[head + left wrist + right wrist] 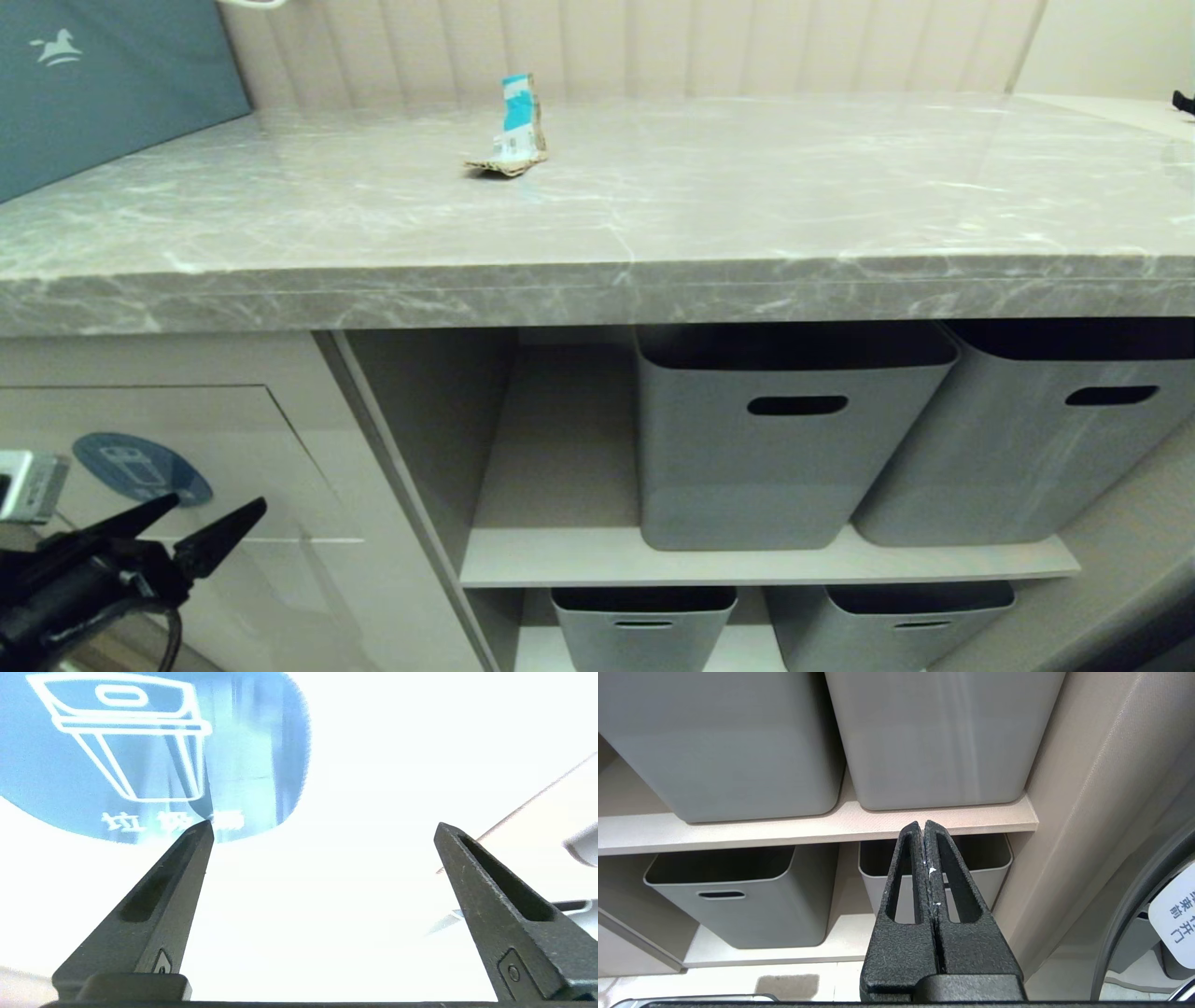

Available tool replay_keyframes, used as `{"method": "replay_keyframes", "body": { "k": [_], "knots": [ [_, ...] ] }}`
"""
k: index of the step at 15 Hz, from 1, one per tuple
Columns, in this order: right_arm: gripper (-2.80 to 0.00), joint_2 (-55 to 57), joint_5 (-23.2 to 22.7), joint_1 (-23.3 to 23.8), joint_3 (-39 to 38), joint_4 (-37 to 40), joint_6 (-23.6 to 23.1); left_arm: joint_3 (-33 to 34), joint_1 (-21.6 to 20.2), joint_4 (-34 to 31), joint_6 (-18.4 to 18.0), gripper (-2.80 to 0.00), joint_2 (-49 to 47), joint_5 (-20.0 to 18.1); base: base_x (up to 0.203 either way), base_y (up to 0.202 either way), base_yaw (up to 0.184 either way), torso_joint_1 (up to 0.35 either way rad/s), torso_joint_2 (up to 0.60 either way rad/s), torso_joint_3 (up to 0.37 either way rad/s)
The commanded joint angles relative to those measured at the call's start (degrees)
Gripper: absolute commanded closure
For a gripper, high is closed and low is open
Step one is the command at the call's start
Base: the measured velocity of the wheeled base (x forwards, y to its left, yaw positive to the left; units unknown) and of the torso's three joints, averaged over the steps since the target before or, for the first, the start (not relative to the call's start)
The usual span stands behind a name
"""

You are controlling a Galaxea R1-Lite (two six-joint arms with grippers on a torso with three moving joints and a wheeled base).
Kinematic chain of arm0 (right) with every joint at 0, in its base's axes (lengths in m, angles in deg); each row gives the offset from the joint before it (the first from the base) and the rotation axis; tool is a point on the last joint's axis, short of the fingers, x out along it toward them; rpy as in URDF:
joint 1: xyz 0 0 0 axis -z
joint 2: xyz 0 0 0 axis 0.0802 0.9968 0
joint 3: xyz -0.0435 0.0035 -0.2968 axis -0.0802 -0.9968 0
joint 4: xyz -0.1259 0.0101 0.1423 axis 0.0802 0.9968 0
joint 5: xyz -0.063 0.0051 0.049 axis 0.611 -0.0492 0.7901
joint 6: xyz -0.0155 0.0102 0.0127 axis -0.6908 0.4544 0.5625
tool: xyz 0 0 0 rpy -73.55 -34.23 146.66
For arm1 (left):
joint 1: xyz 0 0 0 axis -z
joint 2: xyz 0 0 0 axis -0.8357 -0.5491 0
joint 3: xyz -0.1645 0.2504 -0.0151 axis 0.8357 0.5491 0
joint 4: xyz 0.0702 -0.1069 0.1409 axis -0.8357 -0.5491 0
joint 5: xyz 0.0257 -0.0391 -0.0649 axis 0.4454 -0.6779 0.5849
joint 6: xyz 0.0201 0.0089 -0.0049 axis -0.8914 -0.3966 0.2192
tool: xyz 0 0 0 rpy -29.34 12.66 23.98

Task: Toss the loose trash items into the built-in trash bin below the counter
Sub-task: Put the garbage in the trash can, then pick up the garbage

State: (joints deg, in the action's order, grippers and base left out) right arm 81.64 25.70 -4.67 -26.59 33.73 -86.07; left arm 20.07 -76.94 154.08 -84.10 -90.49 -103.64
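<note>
The left gripper (215, 523) hangs low at about 8 o'clock of the scene, right in front of the built-in trash bin (187, 411), its fingers (187, 877) spread wide with nothing between them. They point straight at the flap, one tip just under the blue sticker (142, 469) with its white bin icon, which makes sense if the flap has to be pushed to tilt; whether a tip touches the panel, I cannot tell. Empty and open here, it looks to me like a hand that has nothing to drop right now.

Up on the desk (653, 215), toward 12 o'clock and well apart from the bin, one trash item is in sight: the folded teal-and-white carton piece (515, 129), standing half upright on its brown flap because of its fold. It sits far back from the front edge, so I'd guess reaching it means going up and over that thick lip.

The right gripper (923, 828) is parked with its fingers pressed together, aimed at the grey baskets (738, 742) on the shelf (738, 830), which are not the target
</note>
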Motion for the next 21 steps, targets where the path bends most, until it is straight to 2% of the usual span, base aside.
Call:
{"method": "replay_keyframes", "body": {
  "k": [1, 4, 5, 7, 10, 12, 13, 15, 16, 17, 19, 21],
  "knots": [
    [0.0, 0.0, 0.0, 0.0, -0.1, 0.0, 0.0, 1.6, -0.2, 0.0, 0.4, -2.8, 6.7, -0.1, 0.0, 0.0, 0.0, 0.0, 0.0, 0.0],
    [0.0, 0.0, 0.0, 0.0, -0.1, 0.0, 0.0, 1.6, -0.2, -2.4, 1.4, -2.8, 15.8, -0.1, 0.0, 0.0, 0.0, 0.0, 0.0, 0.0],
    [0.0, 0.0, 0.0, 0.0, -0.1, 0.0, 0.0, 1.6, -0.2, -3.6, 1.7, 0.0, 19.3, 0.0, 0.0, 0.0, 0.0, 0.0, 0.0, 0.0],
    [0.0, 0.0, 0.0, 0.0, -0.1, 0.0, 0.0, 1.6, -0.1, -6.9, 2.1, 0.0, 26.6, -0.1, 0.0, 0.0, 0.0, 0.0, 0.0, 0.0],
    [0.0, 0.0, 0.0, 0.0, -0.1, 0.0, 0.0, 1.4, 0.0, -18.0, 2.5, 0.0, 43.0, 0.1, 0.0, 0.0, 0.0, 0.0, 0.0, 0.0],
    [0.0, 0.0, 0.0, 0.0, -0.1, 0.0, 0.0, 0.3, 0.0, -31.5, 2.6, 0.0, 57.0, 0.2, 0.0, 0.0, 0.0, 0.0, 0.0, 0.0],
    [0.0, 0.0, 0.0, 0.0, -0.1, 0.0, 0.0, -1.0, 0.0, -40.4, 2.5, 0.0, 63.8, 0.3, 0.0, 0.0, 0.0, 0.0, 0.0, 0.0],
    [0.0, 0.0, 0.1, 0.0, -0.1, 0.0, 0.1, -3.3, 0.0, -53.2, 2.0, 0.0, 71.2, 1.6, 0.0, 0.0, 0.0, 0.0, 0.0, 0.0],
    [0.0, 0.0, 0.1, 0.0, -0.1, 0.0, 0.1, -3.5, 0.0, -60.1, 1.3, 0.0, 72.2, 4.1, 0.0, 0.0, 0.0, 0.0, 0.0, 0.0],
    [0.0, 0.0, 0.1, 0.0, -0.1, 0.0, 0.1, -2.2, 0.0, -63.1, 0.3, 0.0, 71.9, 8.2, 0.0, 0.0, 0.0, 0.0, 0.0, 0.0],
    [0.0, 0.0, 0.1, 0.0, -0.1, 0.0, 0.1, 1.7, -0.1, -63.9, -1.6, 0.0, 71.7, 15.6, 0.0, 0.0, 0.0, 0.0, 0.0, 0.0],
    [0.0, 0.0, 0.0, 0.0, -0.1, 0.0, 0.1, 1.5, -0.1, -67.5, -1.7, 0.0, 71.6, 20.4, 0.0, 0.0, 0.0, 0.0, 0.0, 0.0]
  ]
}}
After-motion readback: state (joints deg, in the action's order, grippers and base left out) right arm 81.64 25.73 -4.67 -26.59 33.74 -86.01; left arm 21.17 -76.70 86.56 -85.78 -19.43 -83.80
